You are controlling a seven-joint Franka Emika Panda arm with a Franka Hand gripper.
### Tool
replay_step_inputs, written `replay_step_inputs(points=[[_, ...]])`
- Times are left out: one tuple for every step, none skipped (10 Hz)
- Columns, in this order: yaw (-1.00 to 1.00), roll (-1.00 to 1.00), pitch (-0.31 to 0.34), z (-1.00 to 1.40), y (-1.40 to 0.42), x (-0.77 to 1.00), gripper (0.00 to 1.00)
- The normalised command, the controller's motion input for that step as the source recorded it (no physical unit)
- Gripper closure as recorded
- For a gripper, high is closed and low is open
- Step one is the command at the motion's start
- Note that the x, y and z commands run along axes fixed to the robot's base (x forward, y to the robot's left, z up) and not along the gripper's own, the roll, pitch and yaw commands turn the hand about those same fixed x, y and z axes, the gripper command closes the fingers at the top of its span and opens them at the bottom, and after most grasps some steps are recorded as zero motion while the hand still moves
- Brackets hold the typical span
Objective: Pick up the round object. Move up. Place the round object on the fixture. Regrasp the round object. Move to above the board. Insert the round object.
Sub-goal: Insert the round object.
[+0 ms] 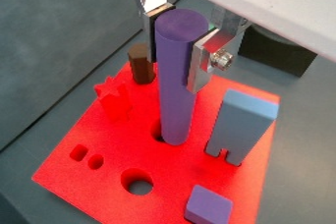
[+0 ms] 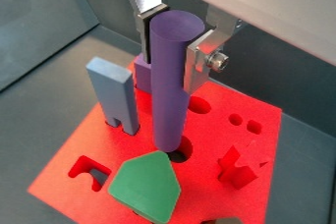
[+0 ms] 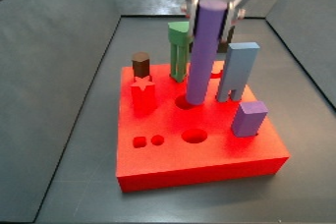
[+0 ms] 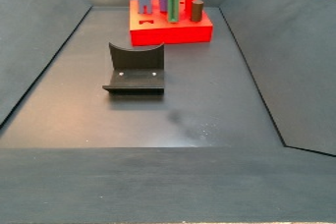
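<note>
Gripper [image 1: 175,33] above the board [image 1: 105,144], its silver fingers [image 1: 202,59] flanking the top of the round object [image 1: 179,76]; in both wrist views the plates sit close against the purple peg's sides, though whether the pads press it I cannot tell. The peg stands upright with its lower end just beside a round hole near the board's middle, seen also in a side view [image 3: 203,53]. On the red slab around it: pale-blue arch block [image 1: 243,123] just beside the peg, short purple block [image 1: 209,207] at a corner, brown peg [image 1: 140,67] and red star piece [image 1: 114,91] on the far side, green piece [image 2: 144,185] near an edge. Open holes show in the board top. The fixture [image 4: 136,69] stands on the dark floor, well apart from the board [image 4: 171,29], nothing on it.
</note>
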Motion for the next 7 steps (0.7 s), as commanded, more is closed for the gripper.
replay_step_inputs(points=[[0.00,-0.09,-0.016,-0.18,0.00,-0.07,1.00],[0.00,-0.08,-0.070,-0.10,0.01,-0.21,1.00],[0.00,-0.08,-0.081,-0.05,0.02,-0.25,1.00],[0.00,-0.09,-0.104,-0.06,0.02,-0.25,1.00],[0.00,-0.09,-0.093,-0.10,0.04,-0.21,1.00],[0.00,-0.10,-0.071,-0.21,0.01,-0.06,1.00],[0.00,-0.15,-0.060,-0.32,0.00,0.00,1.00]])
